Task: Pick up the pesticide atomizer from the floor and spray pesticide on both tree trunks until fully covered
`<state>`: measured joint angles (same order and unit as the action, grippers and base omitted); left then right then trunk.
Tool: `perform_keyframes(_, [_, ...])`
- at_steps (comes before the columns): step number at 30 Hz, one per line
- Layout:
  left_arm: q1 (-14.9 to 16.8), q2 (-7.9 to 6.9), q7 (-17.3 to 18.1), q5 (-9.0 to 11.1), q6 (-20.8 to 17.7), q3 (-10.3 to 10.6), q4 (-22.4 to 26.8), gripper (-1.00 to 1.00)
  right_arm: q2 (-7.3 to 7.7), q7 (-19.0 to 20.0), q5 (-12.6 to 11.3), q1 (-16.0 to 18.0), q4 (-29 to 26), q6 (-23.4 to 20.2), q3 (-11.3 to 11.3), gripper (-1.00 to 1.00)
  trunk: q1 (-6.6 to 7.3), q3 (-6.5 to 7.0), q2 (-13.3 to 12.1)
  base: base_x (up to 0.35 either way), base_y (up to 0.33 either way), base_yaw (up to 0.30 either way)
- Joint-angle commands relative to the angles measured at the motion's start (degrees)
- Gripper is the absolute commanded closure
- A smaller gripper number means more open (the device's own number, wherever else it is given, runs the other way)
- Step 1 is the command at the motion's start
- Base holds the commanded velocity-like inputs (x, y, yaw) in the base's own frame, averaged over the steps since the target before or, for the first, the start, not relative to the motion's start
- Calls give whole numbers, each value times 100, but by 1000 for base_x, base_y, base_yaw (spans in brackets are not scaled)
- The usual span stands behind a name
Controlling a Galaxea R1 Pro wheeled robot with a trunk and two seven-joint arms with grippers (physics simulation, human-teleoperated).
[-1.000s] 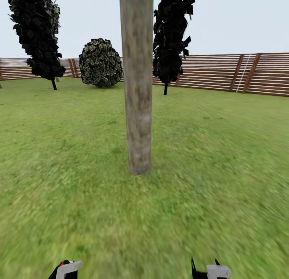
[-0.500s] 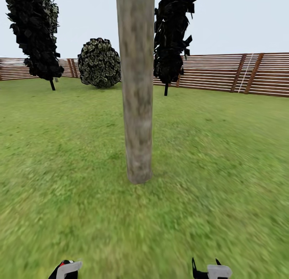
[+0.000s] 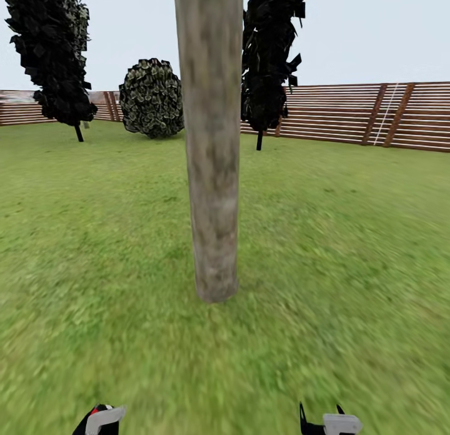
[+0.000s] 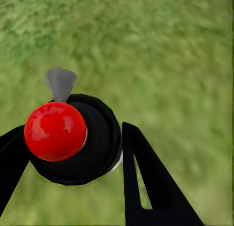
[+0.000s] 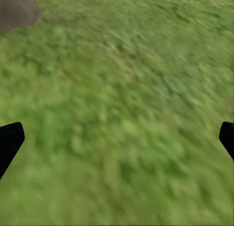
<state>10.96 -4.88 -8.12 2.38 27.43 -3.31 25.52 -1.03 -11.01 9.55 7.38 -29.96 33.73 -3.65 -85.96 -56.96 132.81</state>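
Standing upright at the centre of the head view, a thick grey-brown tree trunk (image 3: pixel 211 147) rises from the lawn (image 3: pixel 350 235), its base slightly flared where it meets the grass and its top running out of the picture. Behind it, two tall dark-leaved trees (image 3: pixel 53 54) stand on thin stems, one to the left and one just right of the trunk, with a rounded shrub (image 3: pixel 152 97) between them. A brown slatted fence (image 3: pixel 350 113) closes the garden at the back under a pale sky.

At the lower edge of the head view, the left gripper (image 3: pixel 100 420) and the right gripper (image 3: pixel 331 422) show only their upper parts, well apart, both short of the trunk.

Seen from the left wrist, the left gripper (image 4: pixel 68 148) pinches the pesticide atomizer (image 4: pixel 78 138): its black fingers (image 4: pixel 146 187) press against either side of the dark round body, the red dot facing the camera and a small grey nozzle jutting from the rim, with blurred grass beyond.

Seen from the right wrist, the right gripper (image 5: pixel 117 143) is spread wide, its two black fingertips (image 5: pixel 9 141) at opposite edges with nothing but grass between them. A grey-brown corner of the trunk (image 5: pixel 17 9) shows at one edge.
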Motion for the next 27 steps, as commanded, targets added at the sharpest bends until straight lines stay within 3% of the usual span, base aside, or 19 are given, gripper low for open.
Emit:
perform_keyframes(1, [-2,8,-1,3,0,0,19,100,-1,4,3,0,13,-1,5,-100,0,0,0,338,0,0])
perform_keyframes(16, [26,-36,75,-78,-52,65,182,100,70,32,28,0,-59,-21,-3,-100,0,0,0,334,0,0])
perform_keyframes(18, [44,-102,160,-280,-58,64,192,100,85,59,218,0,-184,-28,64,-100,0,0,0,143,0,0])
perform_keyframes(19, [66,-158,344,-585,-86,61,194,100,103,134,525,0,-338,-43,146,-100,0,0,0,57,0,0])
perform_keyframes(20, [71,-177,441,-712,-106,59,193,100,105,176,649,0,-392,-50,167,-100,0,0,0,46,0,0])
perform_keyframes(21, [76,-214,678,-985,-169,55,187,100,107,281,906,2,-482,-60,197,-100,0,0,0,29,0,0])
perform_keyframes(22, [81,-267,1115,-1379,-326,37,182,100,110,461,1271,18,-569,-84,223,-100,0,0,0,15,0,0])
perform_keyframes(23, [86,-310,1433,-1602,-460,24,190,100,107,585,1477,44,-605,-124,235,-100,0,0,0,10,0,0])
perform_keyframes(26, [226,-529,2496,-2008,-853,21,307,100,91,1174,1898,388,-680,-554,259,-100,0,0,0,4,0,0])
perform_keyframes(27, [727,-920,4173,-2282,-1061,38,391,100,78,3062,2085,1039,-697,-1359,267,-100,0,0,0,0,0,0])
